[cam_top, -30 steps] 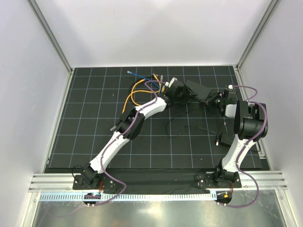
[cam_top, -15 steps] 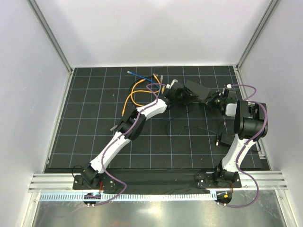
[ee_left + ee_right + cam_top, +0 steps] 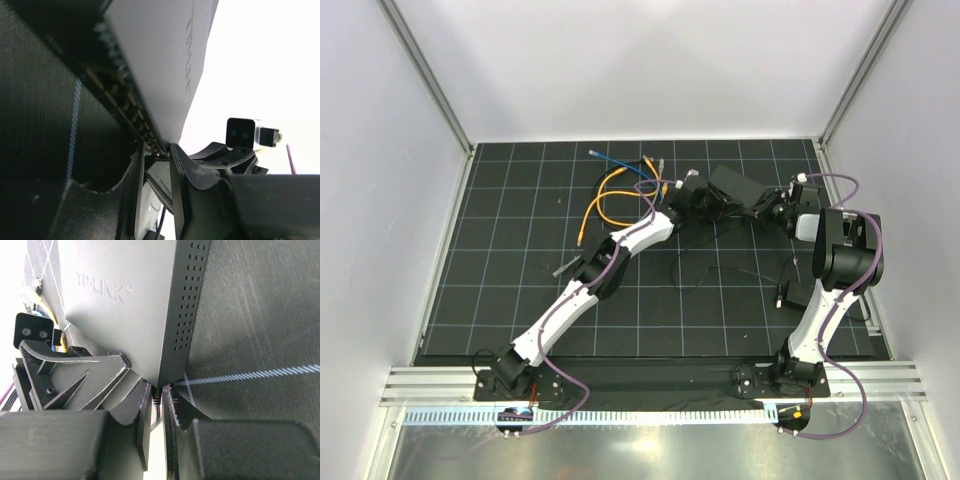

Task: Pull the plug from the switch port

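Black switch (image 3: 735,186) sits at the far side of the table (image 3: 510,300), between both arms. Right end effector (image 3: 158,391) is narrow and pinches a thin plug (image 3: 157,400) at the switch corner. Left end effector (image 3: 156,151) is narrow at the socket edge; whether it grips anything, I cannot tell.

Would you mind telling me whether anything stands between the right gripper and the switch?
Nothing visible does. The right gripper sits at the near corner of the switch, with only a thin cable from that corner between its fingers.
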Controlling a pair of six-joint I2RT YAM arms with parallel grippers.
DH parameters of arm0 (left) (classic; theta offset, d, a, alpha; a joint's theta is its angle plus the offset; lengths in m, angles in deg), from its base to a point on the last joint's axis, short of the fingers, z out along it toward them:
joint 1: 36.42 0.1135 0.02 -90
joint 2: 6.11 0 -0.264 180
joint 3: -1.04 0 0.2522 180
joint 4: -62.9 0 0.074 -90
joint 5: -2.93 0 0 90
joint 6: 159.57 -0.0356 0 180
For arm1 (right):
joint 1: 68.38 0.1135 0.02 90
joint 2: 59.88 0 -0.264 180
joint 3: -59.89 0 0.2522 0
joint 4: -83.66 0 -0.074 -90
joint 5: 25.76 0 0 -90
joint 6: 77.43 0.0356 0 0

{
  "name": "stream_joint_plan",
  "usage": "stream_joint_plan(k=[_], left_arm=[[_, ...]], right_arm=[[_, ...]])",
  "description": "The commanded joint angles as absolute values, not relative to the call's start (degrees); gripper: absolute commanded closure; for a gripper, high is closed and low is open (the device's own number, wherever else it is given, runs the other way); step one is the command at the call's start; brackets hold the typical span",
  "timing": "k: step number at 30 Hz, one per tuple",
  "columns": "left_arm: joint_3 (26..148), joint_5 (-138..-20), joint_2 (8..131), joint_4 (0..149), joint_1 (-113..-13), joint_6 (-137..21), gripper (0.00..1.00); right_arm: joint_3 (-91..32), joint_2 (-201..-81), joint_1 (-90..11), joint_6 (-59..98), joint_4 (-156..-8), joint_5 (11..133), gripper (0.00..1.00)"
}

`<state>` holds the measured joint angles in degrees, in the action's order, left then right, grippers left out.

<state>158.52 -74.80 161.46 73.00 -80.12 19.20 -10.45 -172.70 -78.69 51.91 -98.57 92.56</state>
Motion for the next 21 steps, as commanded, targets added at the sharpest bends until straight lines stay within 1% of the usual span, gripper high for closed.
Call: stream_joint_plan(k=[1, 5, 8, 11, 14, 16, 21], left_arm=[[162.1, -72.22, 164.04, 71.13, -80.54, 20.78, 0.71], [162.02, -71.87, 164.13, 71.39, -80.54, 19.99, 0.71], [161.75, -71.43, 164.48, 70.17, -80.63, 20.86, 0.72], [162.02, -70.99, 164.57, 69.9, -80.72, 20.78, 0.73], [161.93, -70.9, 164.57, 70.07, -80.89, 20.16, 0.73], [162.28, -70.11, 164.84, 69.9, -80.89, 20.16, 0.74], [162.1, -70.72, 165.01, 69.02, -80.81, 20.25, 0.75]], right_arm=[[-10.65, -174.32, -75.94, 48.52, -92.07, 93.78, 0.99], [-9.5, -175.11, -75.85, 48.7, -92.33, 96.93, 0.99], [-9.68, -174.32, -75.76, 47.82, -90.41, 96.24, 0.99], [-11.87, -175.37, -74.8, 45.8, -86.37, 97.46, 0.99], [-12.84, -177.03, -74.45, 45.62, -86.19, 99.66, 0.99], [-14.51, -178.1, -73.31, 43.61, -83.2, 99.15, 0.99], [-11.97, -176.16, -73.21, 42.98, -83.89, 99.22, 0.99]])
